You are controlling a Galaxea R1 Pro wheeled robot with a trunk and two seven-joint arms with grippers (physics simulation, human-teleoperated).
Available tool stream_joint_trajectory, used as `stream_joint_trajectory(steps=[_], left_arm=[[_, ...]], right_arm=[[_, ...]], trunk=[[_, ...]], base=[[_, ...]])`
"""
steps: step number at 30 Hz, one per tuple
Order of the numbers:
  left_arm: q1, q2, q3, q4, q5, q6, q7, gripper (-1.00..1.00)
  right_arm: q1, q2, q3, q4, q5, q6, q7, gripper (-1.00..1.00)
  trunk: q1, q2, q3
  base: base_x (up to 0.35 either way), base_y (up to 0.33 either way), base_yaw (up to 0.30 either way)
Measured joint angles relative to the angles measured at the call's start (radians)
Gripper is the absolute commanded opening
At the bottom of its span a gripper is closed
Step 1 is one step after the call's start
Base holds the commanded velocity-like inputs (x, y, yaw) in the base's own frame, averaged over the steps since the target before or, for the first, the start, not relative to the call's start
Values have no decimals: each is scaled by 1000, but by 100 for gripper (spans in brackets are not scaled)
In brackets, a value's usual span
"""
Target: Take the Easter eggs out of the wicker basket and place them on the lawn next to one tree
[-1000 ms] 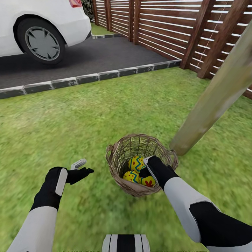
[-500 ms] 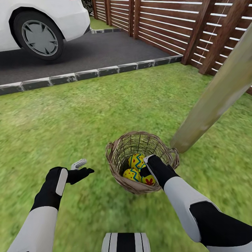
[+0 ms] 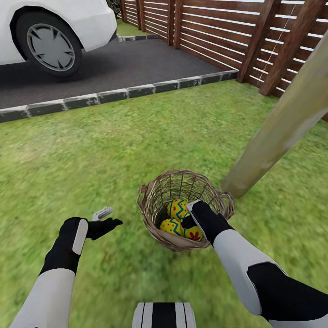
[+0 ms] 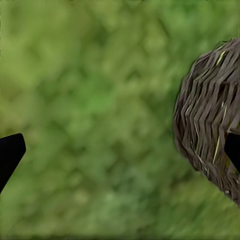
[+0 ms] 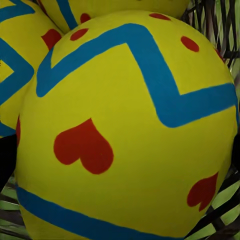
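We look down on the lawn [image 3: 114,150] from our head camera, with the wicker basket [image 3: 155,225] sitting on the grass just ahead of us, at about twelve o'clock. All three Easter eggs lie inside it: one egg [image 3: 177,208] toward the far side, a second egg [image 3: 171,226] at its eight o'clock, and a third egg [image 3: 193,234] with red hearts nearest our right arm.

Our right gripper [image 3: 187,219] is reached down into the basket among the eggs. In the right wrist view the heart-painted egg [image 5: 125,130] looms very close, with dark finger edges at either side of it, but we cannot tell whether the jaws have closed on it.

Our left gripper [image 3: 105,217] hovers over bare grass at nine o'clock of the basket, its fingers spread apart and holding nothing; the left wrist view shows the basket's woven wall [image 4: 210,130] beside it.

The tree [image 3: 278,123] rises, leaning, from the grass at two o'clock of the basket, its foot just beside the rim.
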Motion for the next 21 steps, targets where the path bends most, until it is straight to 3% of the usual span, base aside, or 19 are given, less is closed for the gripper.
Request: stream_joint_trajectory(steps=[8,21], left_arm=[[0,0,0,-2,1,1,0,100],[0,0,0,2,0,1,0,100]], right_arm=[[0,0,1,-19,-3,2,0,-100],[0,0,1,34,-23,5,1,-100]], trunk=[[1,0,-8],[-1,1,12]], base=[[0,0,0],[0,0,0]])
